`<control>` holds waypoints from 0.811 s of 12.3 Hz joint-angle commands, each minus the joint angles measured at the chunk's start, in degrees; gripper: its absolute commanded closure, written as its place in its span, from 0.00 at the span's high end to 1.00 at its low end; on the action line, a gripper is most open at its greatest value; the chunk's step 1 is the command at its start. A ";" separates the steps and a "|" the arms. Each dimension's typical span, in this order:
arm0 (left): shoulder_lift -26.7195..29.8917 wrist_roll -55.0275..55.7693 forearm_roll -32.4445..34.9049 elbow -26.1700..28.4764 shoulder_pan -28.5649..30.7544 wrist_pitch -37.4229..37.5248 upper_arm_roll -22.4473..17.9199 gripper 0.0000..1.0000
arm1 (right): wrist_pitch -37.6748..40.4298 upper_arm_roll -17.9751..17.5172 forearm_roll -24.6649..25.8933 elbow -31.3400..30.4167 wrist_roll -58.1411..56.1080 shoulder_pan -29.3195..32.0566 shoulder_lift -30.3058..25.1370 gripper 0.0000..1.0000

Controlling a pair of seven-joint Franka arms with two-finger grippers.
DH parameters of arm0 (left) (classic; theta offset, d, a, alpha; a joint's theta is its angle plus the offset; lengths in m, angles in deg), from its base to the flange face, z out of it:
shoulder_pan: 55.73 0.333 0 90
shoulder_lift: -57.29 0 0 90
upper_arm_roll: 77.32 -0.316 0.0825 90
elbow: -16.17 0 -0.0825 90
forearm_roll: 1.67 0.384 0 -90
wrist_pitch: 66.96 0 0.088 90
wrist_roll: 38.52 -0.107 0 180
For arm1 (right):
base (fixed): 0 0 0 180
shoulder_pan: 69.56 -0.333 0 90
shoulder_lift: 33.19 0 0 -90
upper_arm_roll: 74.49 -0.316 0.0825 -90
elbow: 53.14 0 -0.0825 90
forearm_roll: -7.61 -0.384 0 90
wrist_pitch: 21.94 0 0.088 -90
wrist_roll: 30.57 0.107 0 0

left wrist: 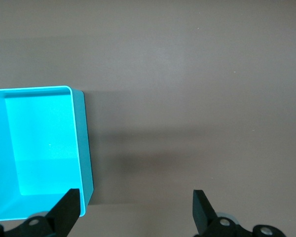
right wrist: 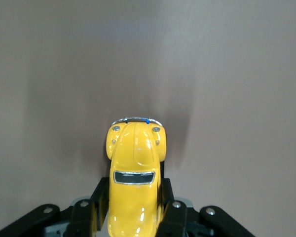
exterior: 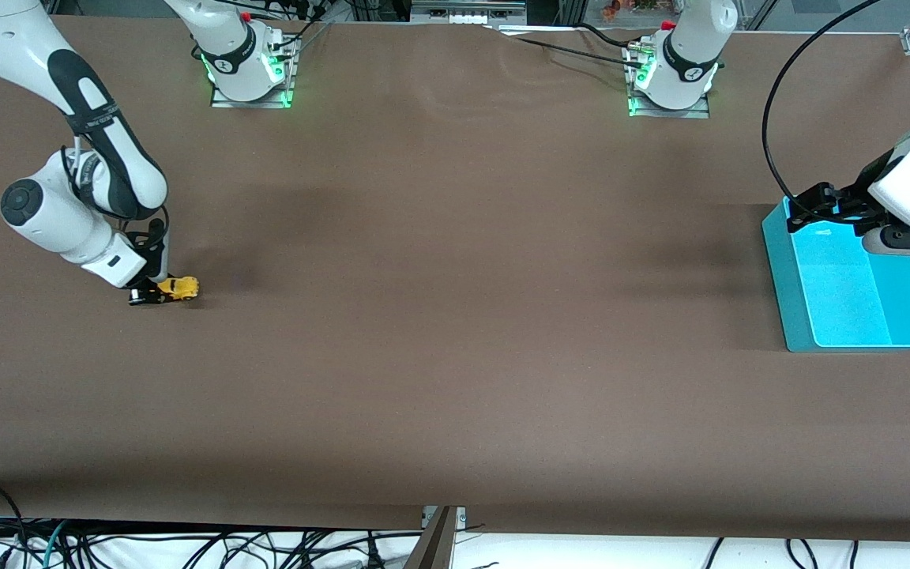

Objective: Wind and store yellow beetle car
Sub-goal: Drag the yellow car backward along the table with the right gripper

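The yellow beetle car (exterior: 179, 288) sits on the brown table near the right arm's end. My right gripper (exterior: 156, 291) is down at the table and shut on it. In the right wrist view the car (right wrist: 134, 168) lies between the two black fingers (right wrist: 171, 207), which press on its sides, and its nose points away from the wrist. The cyan bin (exterior: 850, 288) stands open and empty at the left arm's end. My left gripper (exterior: 814, 207) hangs open and empty over the bin's edge farther from the front camera. In the left wrist view the bin's corner (left wrist: 81, 148) lies by one finger (left wrist: 69, 210).
The brown table cover (exterior: 463, 316) stretches wide between the car and the bin. The two arm bases (exterior: 250, 67) stand along the edge farthest from the front camera. Cables hang below the table's near edge (exterior: 439, 521).
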 commanded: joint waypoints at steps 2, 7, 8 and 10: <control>-0.79 -1.39 -1.16 -1.73 0.44 1.17 0.10 1.00 | -0.70 0.04 -0.13 0.01 -2.74 2.62 4.28 0.18; -0.79 -1.39 -1.16 -1.73 0.44 1.17 0.10 1.00 | 3.32 -1.70 -0.31 3.52 0.06 2.18 3.14 0.55; -0.79 -1.47 -1.16 -1.73 0.44 1.17 0.10 1.00 | 5.34 -2.58 -0.31 4.66 0.85 2.18 2.53 0.60; -0.79 -1.39 -1.16 -1.73 0.44 1.17 0.10 1.00 | 6.94 -3.99 -0.31 6.07 1.82 2.09 1.56 0.81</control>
